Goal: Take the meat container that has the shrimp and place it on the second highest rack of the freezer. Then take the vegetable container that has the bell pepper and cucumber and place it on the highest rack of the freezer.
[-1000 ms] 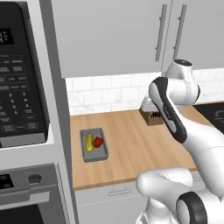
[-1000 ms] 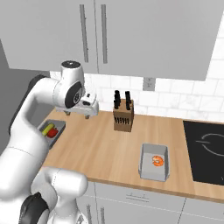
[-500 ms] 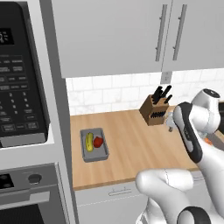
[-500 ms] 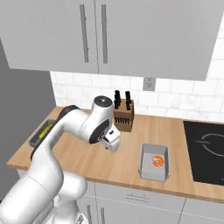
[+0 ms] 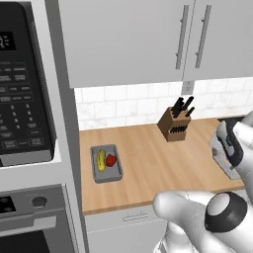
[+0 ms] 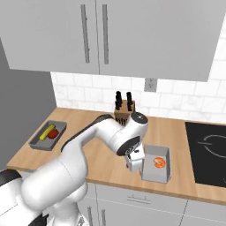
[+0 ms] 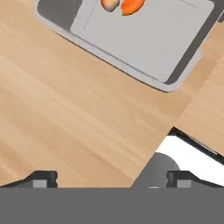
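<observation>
The grey meat container (image 6: pixel 155 173) with an orange shrimp (image 6: pixel 159 163) sits near the counter's front edge, left of the cooktop. In the hand view the meat container (image 7: pixel 144 39) lies at the top with the shrimp (image 7: pixel 123 5) at its upper edge. My gripper (image 6: pixel 134 164) hangs low just left of this container, open and holding nothing. Its gripper tips (image 7: pixel 111 180) stand wide apart over bare wood. The vegetable container (image 5: pixel 106 171) holding a cucumber (image 5: pixel 101 160) and a red bell pepper (image 5: pixel 111 159) rests at the counter's left end, also visible as the vegetable container (image 6: pixel 42 145).
A wooden knife block (image 6: pixel 123 108) stands against the tiled wall behind my arm. A black cooktop (image 6: pixel 207 152) lies to the right. A microwave and oven stack (image 5: pixel 24 123) borders the counter's left. The counter's front edge (image 7: pixel 153 153) runs close under the hand.
My arm has swung from the counter's left side across to the right and down, ending beside the meat container. Both containers stayed put.
</observation>
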